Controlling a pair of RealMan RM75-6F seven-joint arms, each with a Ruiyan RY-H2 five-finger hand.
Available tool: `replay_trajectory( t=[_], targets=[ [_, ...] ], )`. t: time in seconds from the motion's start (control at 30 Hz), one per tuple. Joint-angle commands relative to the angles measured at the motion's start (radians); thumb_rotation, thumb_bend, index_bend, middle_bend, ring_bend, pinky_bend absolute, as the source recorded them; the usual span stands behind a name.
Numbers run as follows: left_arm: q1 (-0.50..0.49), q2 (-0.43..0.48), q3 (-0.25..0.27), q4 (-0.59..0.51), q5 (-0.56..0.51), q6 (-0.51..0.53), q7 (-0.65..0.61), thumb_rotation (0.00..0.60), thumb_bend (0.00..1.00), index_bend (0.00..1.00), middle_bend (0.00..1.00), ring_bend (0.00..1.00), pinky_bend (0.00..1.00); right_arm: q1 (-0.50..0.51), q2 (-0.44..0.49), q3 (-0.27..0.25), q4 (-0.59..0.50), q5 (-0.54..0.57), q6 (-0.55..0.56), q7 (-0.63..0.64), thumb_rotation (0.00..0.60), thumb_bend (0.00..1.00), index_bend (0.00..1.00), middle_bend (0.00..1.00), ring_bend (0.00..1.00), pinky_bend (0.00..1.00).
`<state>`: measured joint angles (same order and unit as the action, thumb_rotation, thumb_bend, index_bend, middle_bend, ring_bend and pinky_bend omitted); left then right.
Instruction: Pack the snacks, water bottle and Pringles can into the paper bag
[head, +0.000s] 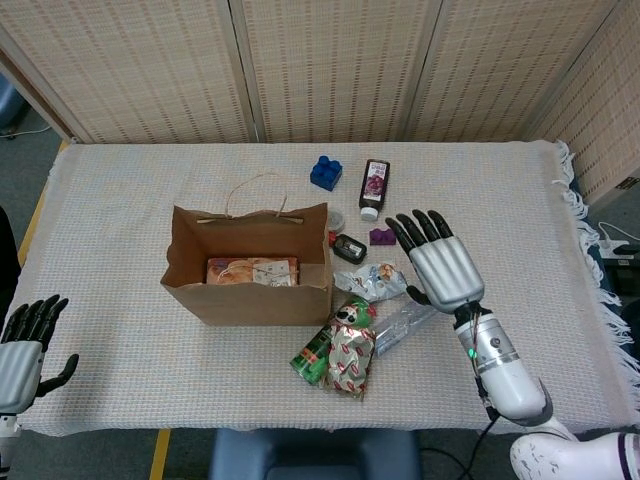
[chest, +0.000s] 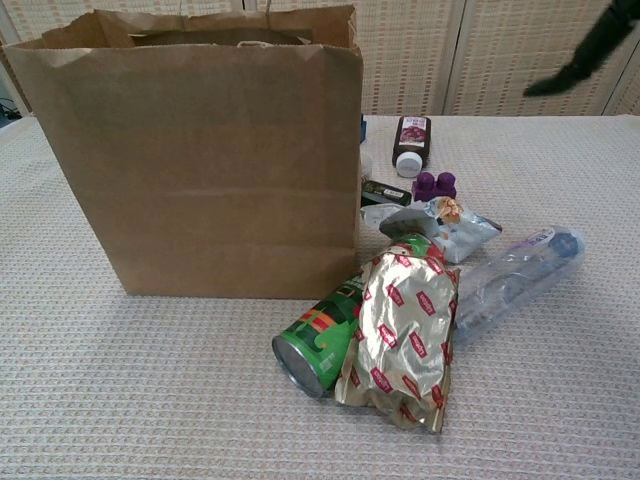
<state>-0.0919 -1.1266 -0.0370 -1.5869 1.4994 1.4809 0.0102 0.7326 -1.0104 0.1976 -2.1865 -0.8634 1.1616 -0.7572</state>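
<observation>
The brown paper bag (head: 246, 262) (chest: 205, 160) stands upright at mid-table, with a snack packet (head: 251, 271) lying inside it. By its right front corner lie the green Pringles can (head: 312, 355) (chest: 322, 338), a gold snack bag (head: 350, 350) (chest: 405, 335), a silver snack pouch (head: 372, 281) (chest: 440, 222) and the clear water bottle (head: 402, 326) (chest: 515, 280). My right hand (head: 440, 262) hovers open above the bottle's right end, fingers spread, holding nothing; only its dark fingertips (chest: 585, 55) show in the chest view. My left hand (head: 22, 350) is open off the table's left front corner.
Behind the snacks sit a dark juice bottle (head: 374, 187) (chest: 409, 143), a blue toy brick (head: 325, 172), a purple brick (head: 383, 237) (chest: 434, 184) and a small black device (head: 350, 248). Woven screens stand along the table's far edge.
</observation>
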Motion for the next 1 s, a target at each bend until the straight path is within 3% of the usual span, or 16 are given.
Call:
replay_trajectory(
  t=[0.03, 0.13, 0.33, 0.5, 0.8, 1.0],
  targets=[
    [-0.001, -0.002, -0.002, -0.003, -0.002, 0.000, 0.010, 0.600, 0.37, 0.00, 0.00, 0.00, 0.00, -0.089, 0.089, -0.179, 0.097, -0.182, -0.209, 0.113, 0.600, 0.05, 0.00, 0.05, 0.00, 0.05],
    [-0.002, -0.004, -0.003, -0.005, -0.003, -0.001, 0.018, 0.600, 0.37, 0.00, 0.00, 0.00, 0.00, -0.093, 0.053, -0.220, 0.148, -0.233, -0.247, 0.108, 0.600, 0.04, 0.00, 0.04, 0.00, 0.03],
    [-0.002, -0.003, -0.004, -0.007, -0.006, -0.002, 0.017, 0.600, 0.37, 0.00, 0.00, 0.00, 0.00, -0.091, -0.045, -0.243, 0.227, -0.237, -0.262, 0.093, 0.600, 0.04, 0.00, 0.04, 0.00, 0.03],
    [-0.001, -0.001, -0.002, -0.003, -0.003, -0.001, 0.002, 0.600, 0.37, 0.00, 0.00, 0.00, 0.00, -0.075, -0.124, -0.241, 0.282, -0.181, -0.260, 0.060, 0.600, 0.04, 0.00, 0.04, 0.00, 0.03],
    [-0.002, 0.001, 0.000, 0.001, 0.002, -0.003, -0.012, 0.600, 0.37, 0.00, 0.00, 0.00, 0.00, -0.047, -0.272, -0.226, 0.396, -0.093, -0.244, 0.024, 0.600, 0.04, 0.00, 0.06, 0.01, 0.13],
    [-0.003, 0.003, 0.001, 0.002, 0.003, -0.004, -0.018, 0.600, 0.37, 0.00, 0.00, 0.00, 0.00, -0.029, -0.340, -0.229, 0.457, -0.047, -0.240, -0.002, 0.600, 0.05, 0.08, 0.10, 0.04, 0.17]
  ],
)
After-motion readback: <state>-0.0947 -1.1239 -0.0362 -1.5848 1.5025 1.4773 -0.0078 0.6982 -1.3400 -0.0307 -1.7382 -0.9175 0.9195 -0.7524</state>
